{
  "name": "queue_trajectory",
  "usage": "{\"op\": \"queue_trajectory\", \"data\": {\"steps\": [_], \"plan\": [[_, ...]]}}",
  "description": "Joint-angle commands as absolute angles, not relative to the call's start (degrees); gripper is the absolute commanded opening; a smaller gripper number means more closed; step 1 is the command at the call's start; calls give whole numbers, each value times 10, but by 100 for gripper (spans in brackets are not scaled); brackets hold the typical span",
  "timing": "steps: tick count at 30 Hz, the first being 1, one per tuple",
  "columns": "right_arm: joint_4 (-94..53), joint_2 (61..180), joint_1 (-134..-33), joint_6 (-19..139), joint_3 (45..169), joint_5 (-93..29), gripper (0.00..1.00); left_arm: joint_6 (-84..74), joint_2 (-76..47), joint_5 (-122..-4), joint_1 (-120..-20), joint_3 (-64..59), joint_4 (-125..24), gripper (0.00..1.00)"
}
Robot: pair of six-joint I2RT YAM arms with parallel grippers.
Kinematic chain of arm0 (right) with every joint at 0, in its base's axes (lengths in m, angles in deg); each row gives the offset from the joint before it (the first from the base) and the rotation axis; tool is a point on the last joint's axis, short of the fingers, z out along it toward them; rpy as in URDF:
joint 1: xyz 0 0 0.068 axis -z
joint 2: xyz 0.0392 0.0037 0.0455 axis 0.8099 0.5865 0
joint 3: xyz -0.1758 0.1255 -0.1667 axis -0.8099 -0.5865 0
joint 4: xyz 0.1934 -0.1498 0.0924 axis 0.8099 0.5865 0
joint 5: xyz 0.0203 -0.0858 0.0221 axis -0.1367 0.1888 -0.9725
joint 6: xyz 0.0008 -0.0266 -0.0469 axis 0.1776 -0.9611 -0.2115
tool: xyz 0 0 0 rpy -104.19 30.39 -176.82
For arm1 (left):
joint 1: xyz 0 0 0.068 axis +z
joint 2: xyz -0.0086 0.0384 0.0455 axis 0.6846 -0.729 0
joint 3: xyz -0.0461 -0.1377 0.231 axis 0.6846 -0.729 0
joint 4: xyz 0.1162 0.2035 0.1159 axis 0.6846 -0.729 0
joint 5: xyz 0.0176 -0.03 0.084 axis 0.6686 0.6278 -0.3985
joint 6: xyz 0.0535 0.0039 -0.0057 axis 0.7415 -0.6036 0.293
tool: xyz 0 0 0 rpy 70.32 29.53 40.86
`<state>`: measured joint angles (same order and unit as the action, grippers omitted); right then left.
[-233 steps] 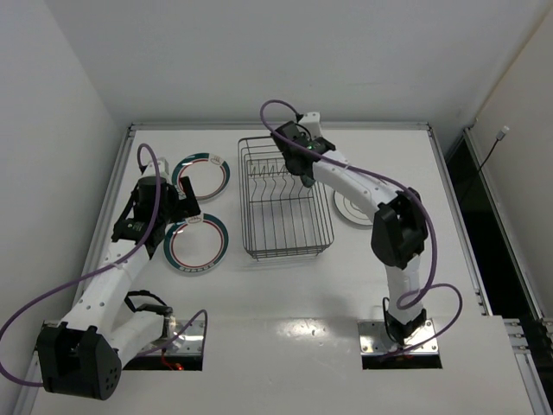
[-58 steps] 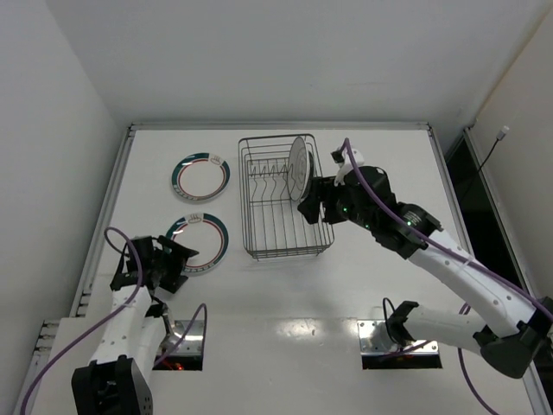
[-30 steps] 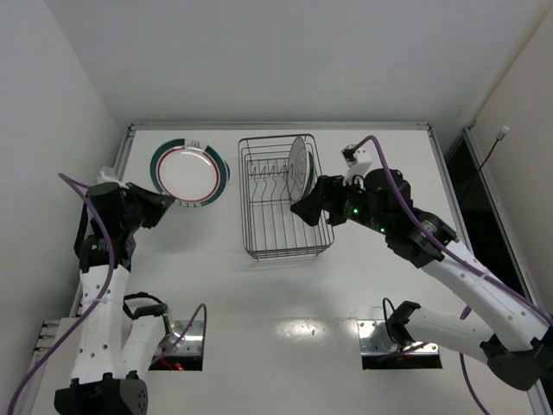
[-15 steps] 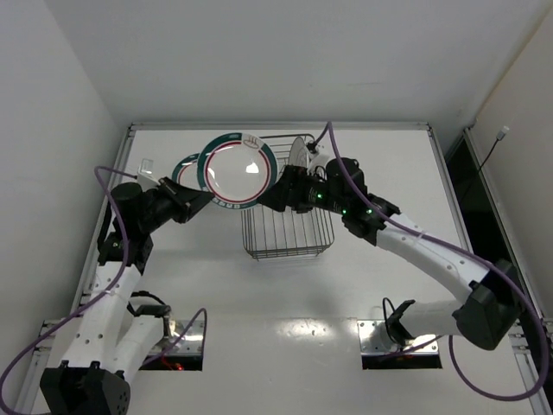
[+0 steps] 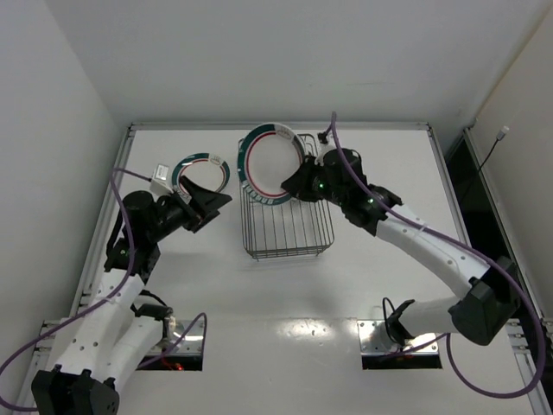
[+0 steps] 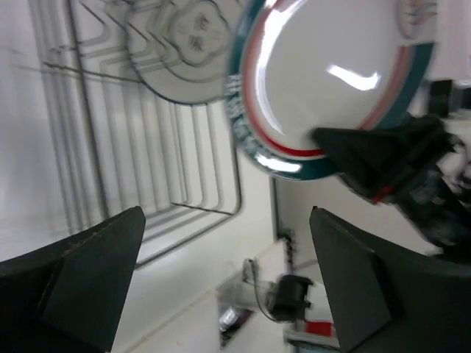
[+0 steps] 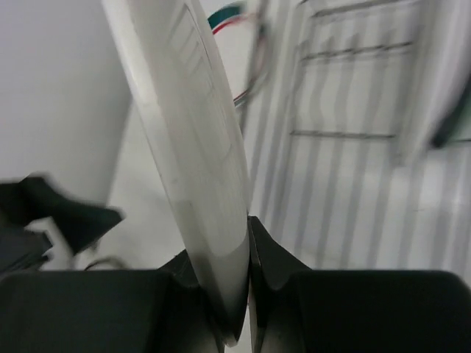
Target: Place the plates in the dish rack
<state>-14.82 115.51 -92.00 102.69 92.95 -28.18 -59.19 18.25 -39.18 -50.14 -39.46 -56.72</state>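
Over table (image 5: 285, 294), tilted plate (image 5: 270, 162), face leftward

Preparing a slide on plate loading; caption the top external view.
Right gripper holds a teal-rimmed plate over the dish rack; the open left gripper hangs apart, near a second teal-rimmed plate.

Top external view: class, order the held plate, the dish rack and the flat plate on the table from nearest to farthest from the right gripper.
1. Held plate, clamped in the right gripper.
2. Dish rack, just beneath.
3. Flat plate, lying off to the left.
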Motion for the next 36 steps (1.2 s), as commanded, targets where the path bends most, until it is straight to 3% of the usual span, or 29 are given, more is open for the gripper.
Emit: {"op": "queue_trajectory", "data": {"steps": [1, 5, 11, 25, 36], "plan": [[-2, 1148, -921, 944, 1050, -38, 0, -444, 154, -512, -506, -320, -717, 95], [71, 1192, -929, 904, 1130, 111, 0, -389, 110, -652, -500, -287, -828, 100], [127, 1318, -935, 865, 1223, 199, 0, -394, 44, -772, -480, -287, -835, 100], [138, 1484, -951, 850, 1290, 222, 0, -412, -87, -817, -443, -293, -758, 100], [206, 1600, -946, 881, 1399, 152, 0, -417, -167, -827, -431, -270, -741, 100]]}}
